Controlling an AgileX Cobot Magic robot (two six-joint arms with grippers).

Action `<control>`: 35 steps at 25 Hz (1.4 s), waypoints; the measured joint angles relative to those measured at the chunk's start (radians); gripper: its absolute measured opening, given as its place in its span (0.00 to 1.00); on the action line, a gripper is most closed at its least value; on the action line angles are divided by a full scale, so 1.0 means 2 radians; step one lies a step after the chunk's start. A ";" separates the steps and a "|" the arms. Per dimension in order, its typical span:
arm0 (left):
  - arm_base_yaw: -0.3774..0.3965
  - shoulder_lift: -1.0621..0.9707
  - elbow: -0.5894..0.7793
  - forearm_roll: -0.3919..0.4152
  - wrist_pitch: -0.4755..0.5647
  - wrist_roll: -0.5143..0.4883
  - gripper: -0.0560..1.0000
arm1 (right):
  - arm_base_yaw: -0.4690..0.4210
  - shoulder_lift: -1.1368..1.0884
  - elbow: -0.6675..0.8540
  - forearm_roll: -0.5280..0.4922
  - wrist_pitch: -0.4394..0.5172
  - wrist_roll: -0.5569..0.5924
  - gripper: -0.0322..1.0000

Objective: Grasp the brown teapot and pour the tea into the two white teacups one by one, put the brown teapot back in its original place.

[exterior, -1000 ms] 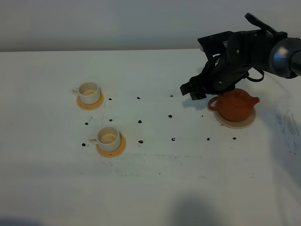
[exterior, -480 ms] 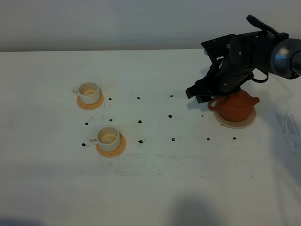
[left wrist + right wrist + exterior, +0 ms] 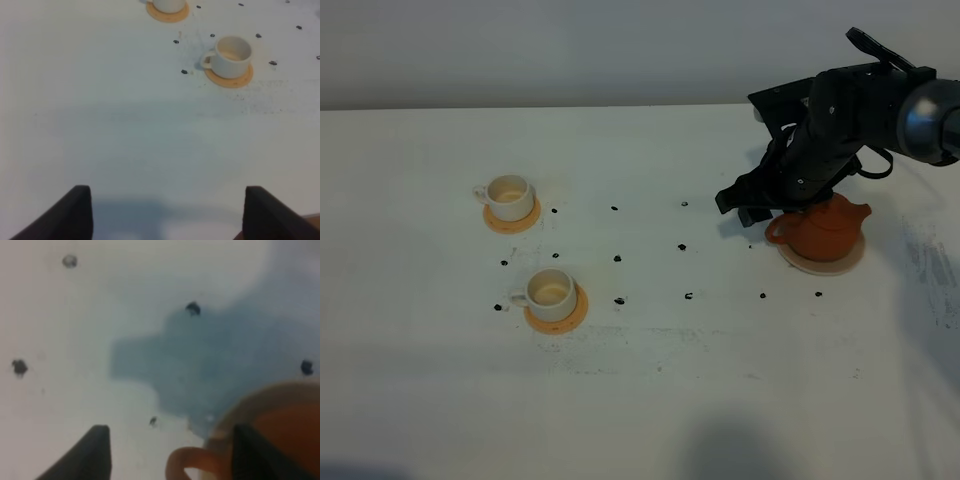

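Grasp stage judged in hand: right gripper [image 3: 171, 451] held spread, empty, just above brown teapot [image 3: 823, 230]. Jaws to be lowered astride loop handle [image 3: 181, 463], then closed.

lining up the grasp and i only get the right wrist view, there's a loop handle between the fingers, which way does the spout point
Observer: In the high view the brown teapot sits on its saucer with the spout toward the right edge, away from the cups.
Operator: where are the cups then
Observer: The far teacup and the near teacup stand upright, each on an orange coaster, well off to the left.
Operator: left arm in the way
Observer: No. The left gripper is open above the table, holding nothing.
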 joint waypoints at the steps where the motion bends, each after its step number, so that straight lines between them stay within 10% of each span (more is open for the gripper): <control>1: 0.000 0.000 0.000 0.000 0.000 0.000 0.62 | 0.001 0.000 0.000 0.000 0.001 0.000 0.52; 35: 0.000 0.000 0.000 0.000 0.000 0.000 0.62 | 0.002 -0.015 0.000 0.009 0.063 -0.023 0.52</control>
